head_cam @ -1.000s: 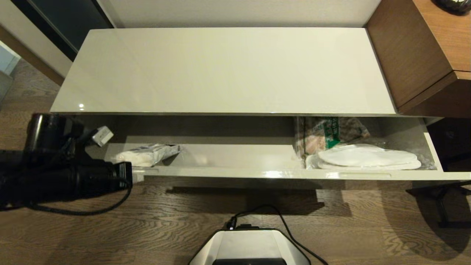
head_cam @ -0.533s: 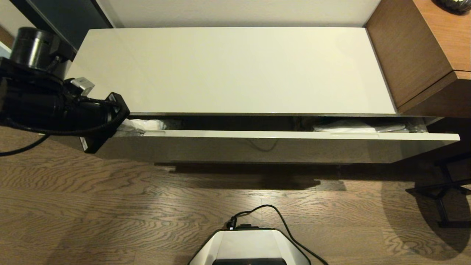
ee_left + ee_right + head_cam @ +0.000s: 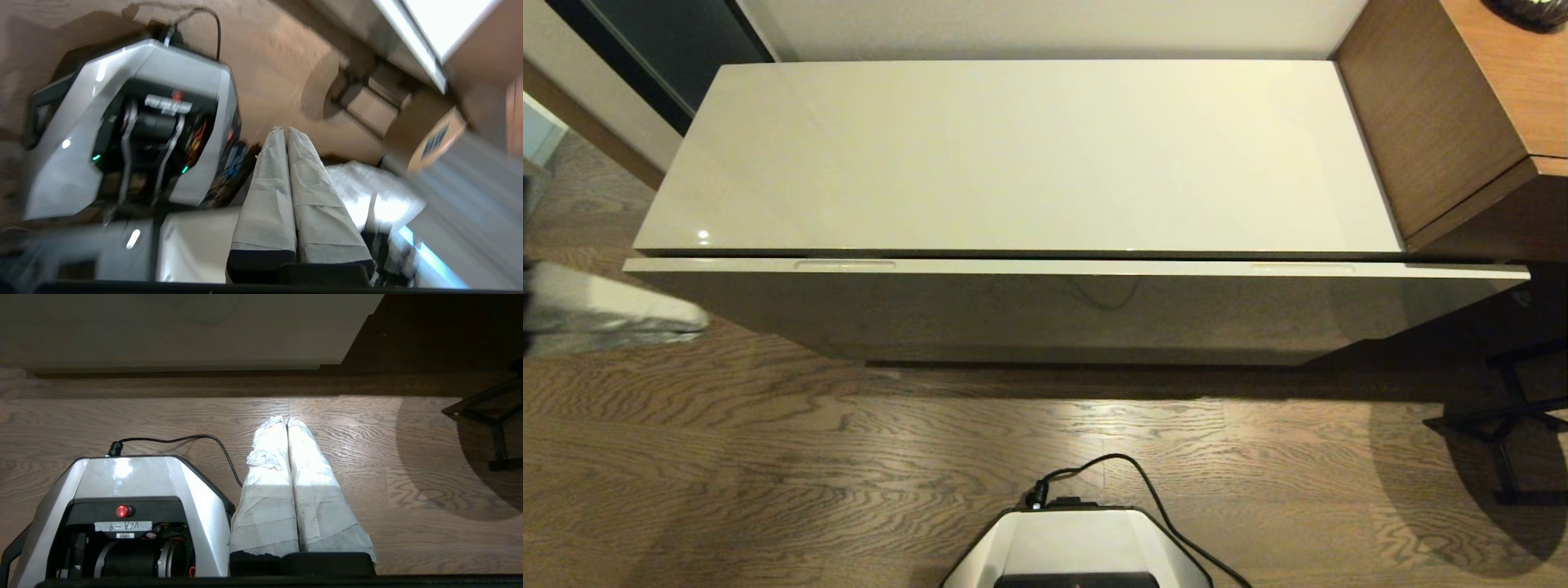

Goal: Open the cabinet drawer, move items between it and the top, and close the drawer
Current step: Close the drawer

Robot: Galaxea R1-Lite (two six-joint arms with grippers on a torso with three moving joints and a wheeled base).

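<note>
Closest to the robot is its own grey base (image 3: pixel 1078 547) on the wood floor (image 3: pixel 849 457). The right gripper (image 3: pixel 287 421) hangs high above that floor beside the base, parked. Its two padded fingers (image 3: pixel 265 490) are pressed together and hold nothing.

Out at the left edge of the head view, the left gripper (image 3: pixel 690 318) is high and in front of the cabinet's left corner, not touching it. Its fingers (image 3: pixel 314 196) are pressed together too, with nothing between them.

Next comes the cabinet drawer (image 3: pixel 1054 314). It is pushed in, with only a thin dark line under the top (image 3: pixel 1029 155). The items cannot be seen, and nothing lies on the top.

The drawer looks wide, hard and probably heavy, and its shiny front looks slippery. The best places to take hold are likely the two slim handle slots, the left one (image 3: pixel 844 264) and the right one (image 3: pixel 1303 267), along its front rim.
</note>
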